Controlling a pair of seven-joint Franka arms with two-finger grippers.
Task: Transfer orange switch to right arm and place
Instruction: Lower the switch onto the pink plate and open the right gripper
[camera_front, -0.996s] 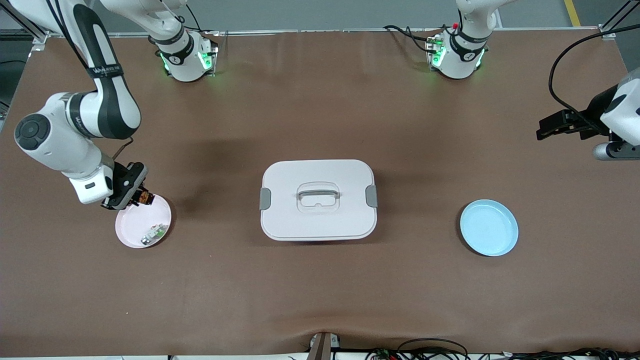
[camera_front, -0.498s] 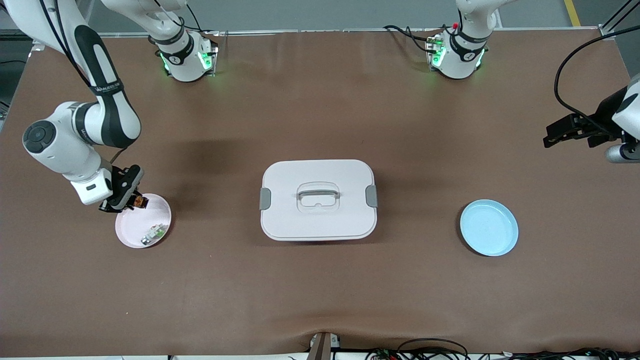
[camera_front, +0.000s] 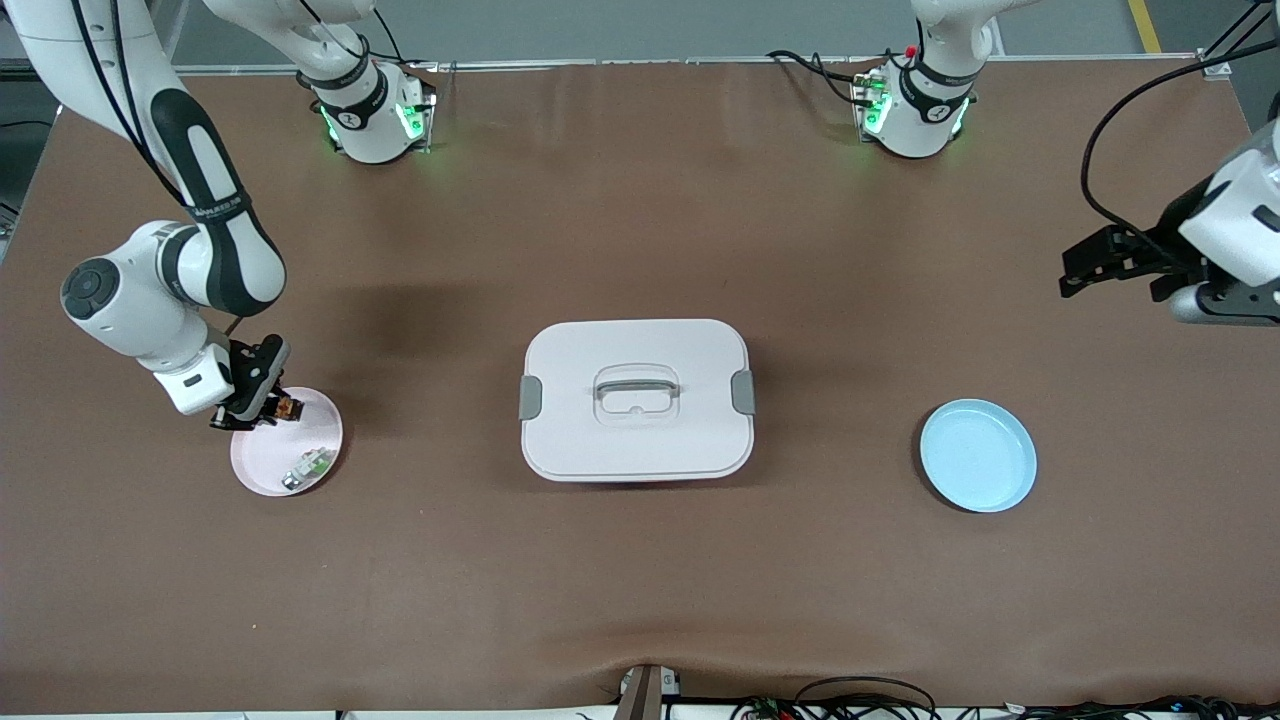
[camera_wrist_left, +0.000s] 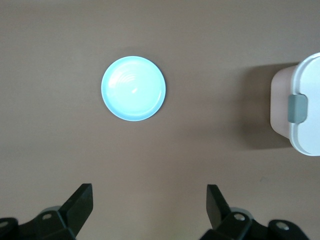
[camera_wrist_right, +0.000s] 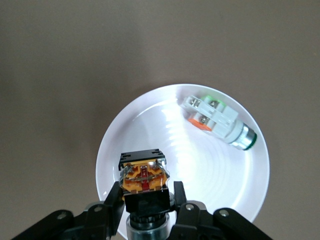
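even overhead light; soft shadows; glare on pink plate; perhaps slightly soft

Table covering matt brown, faintly wrinkled; pink plate and blue plate glossy smooth; lidded box matt plastic; orange switch shiny plastic.

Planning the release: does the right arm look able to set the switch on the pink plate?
Probably yes: the right gripper holds the switch over bare plate; the green piece lies apart.
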